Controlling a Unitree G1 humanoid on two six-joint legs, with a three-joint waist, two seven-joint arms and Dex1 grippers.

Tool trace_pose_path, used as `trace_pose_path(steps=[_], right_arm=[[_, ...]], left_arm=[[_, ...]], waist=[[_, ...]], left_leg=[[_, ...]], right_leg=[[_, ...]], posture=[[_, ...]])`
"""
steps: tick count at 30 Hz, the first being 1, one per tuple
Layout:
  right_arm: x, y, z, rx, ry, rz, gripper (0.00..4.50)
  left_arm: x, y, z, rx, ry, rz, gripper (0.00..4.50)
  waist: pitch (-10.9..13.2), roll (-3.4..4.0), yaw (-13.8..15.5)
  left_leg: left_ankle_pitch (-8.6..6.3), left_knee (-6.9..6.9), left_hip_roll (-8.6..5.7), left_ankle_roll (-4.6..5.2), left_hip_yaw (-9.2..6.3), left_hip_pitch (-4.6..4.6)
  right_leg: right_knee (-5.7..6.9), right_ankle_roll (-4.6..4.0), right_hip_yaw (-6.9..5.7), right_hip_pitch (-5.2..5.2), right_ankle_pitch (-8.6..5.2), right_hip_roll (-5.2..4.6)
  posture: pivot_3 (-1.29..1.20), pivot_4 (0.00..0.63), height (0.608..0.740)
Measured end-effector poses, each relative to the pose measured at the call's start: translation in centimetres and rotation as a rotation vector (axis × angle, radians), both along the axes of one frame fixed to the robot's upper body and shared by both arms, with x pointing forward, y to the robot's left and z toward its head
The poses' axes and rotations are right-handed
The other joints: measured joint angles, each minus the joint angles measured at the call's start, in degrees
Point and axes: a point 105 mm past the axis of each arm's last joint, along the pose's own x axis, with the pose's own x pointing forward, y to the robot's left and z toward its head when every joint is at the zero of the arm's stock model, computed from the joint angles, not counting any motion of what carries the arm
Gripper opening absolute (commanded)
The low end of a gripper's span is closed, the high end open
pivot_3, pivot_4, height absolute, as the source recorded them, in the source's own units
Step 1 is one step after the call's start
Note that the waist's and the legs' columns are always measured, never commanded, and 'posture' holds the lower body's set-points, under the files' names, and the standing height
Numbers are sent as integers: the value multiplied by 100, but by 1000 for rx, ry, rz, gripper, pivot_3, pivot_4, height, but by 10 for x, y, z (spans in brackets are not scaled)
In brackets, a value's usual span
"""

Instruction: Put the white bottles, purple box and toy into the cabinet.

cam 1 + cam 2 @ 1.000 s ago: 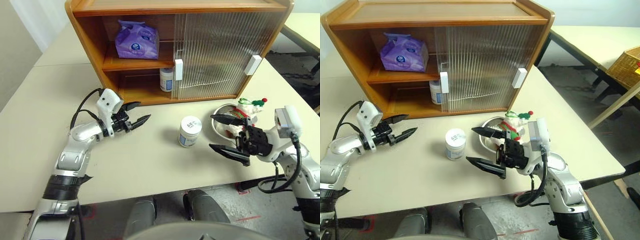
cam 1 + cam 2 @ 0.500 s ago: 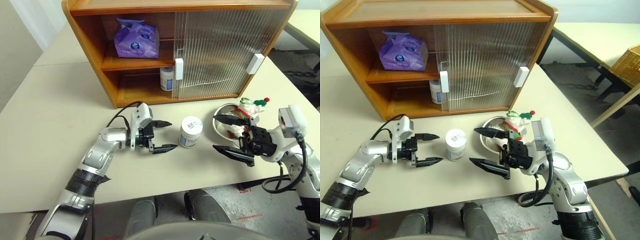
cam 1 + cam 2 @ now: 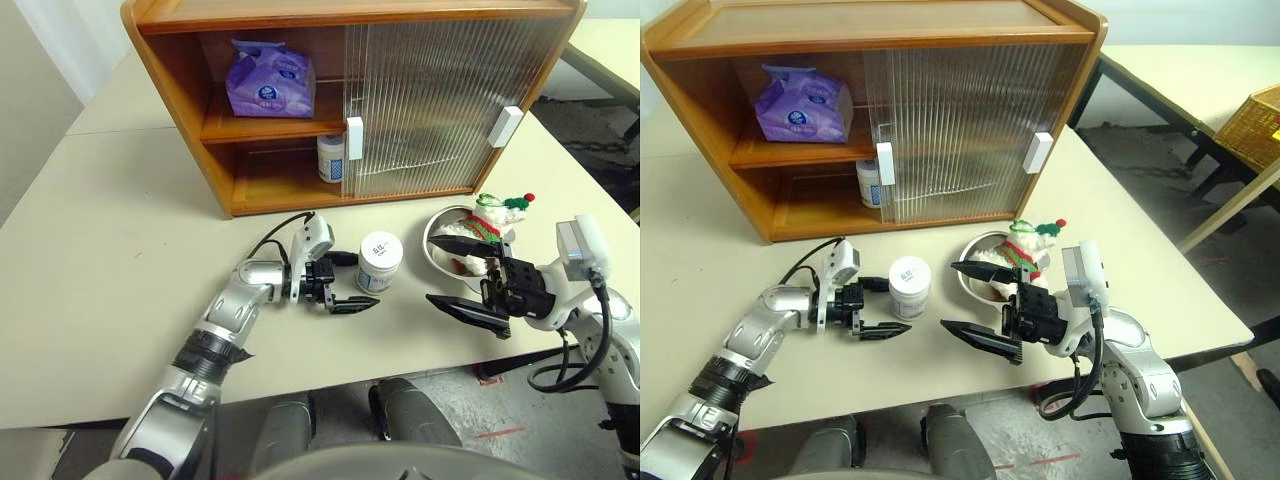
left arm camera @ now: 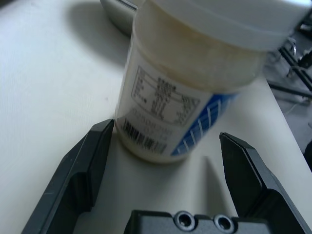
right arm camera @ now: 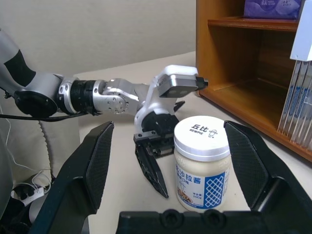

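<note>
Left gripper (image 3: 343,282) brought level along the table (image 3: 110,230) beside the loose bottle (image 3: 379,263), fingers spread wide and empty; one finger (image 4: 83,165) just at the jar's base, the other (image 4: 243,170) standing apart, so no clamp yet. Approach from the side rather than from above, probably because a squat jar with a broad lid is more surely caught round its body. Judged step: closing on the bottle before carrying it to the cabinet (image 3: 180,110).

Right gripper (image 3: 470,278) held above the table edge on the bottle's far side, fingers likewise fully spread, grasping nothing, pointed across toward the left gripper. Parked clear of the bottle, presumably to leave the left arm room, and near the toy (image 3: 495,215) for a later turn.

Box (image 3: 272,78) already resting on the upper shelf, in the open left half. Second bottle (image 3: 330,157) already on the lower shelf, half hidden behind the edge of the left door (image 3: 420,100), its handle (image 3: 354,138) just in front. Both doors slid to the right, leaving the left bay free for loading.

Toy resting at the far rim of the steel bowl (image 3: 437,222), upright, scarf and red pompom showing; whether inside the bowl or just behind it, unclear.

Two items stowed, two left outside. Risk in the next move, as a judgement: uneven finger contact tipping or pushing the jar toward the bowl.
</note>
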Motion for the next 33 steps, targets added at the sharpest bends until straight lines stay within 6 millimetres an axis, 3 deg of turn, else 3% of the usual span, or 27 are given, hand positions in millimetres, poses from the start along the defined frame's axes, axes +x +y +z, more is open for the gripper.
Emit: trace_pose_path(steps=[5,11,23,33], right_arm=[[0,0,0,-1,0,1,4500],[0,0,0,-2,2,4,4500],[-1,0,-1,-16,8,7,4500],[-1,0,-2,-22,7,10,4500]], left_arm=[[2,-10,-3,-24,-39,13,4463],[6,-14,-5,-40,-45,53,3098],[7,-14,-6,-51,-42,61,3097],[14,13,-5,-41,-102,222,3097]], waist=[[-20,32,8],[-24,39,11],[-41,65,13],[-38,61,-106]], left_leg=[[17,0,-24,31,-2,4],[25,1,-42,46,-7,30],[27,0,-47,49,-9,28],[25,-11,-50,41,4,31]], right_leg=[[-1,30,3,24,-13,-6],[-10,63,7,63,-32,-17],[-10,72,6,65,-37,-19],[-10,70,-5,51,-36,4]], posture=[[-195,82,740],[-195,80,740],[-196,74,740],[-176,78,740]])
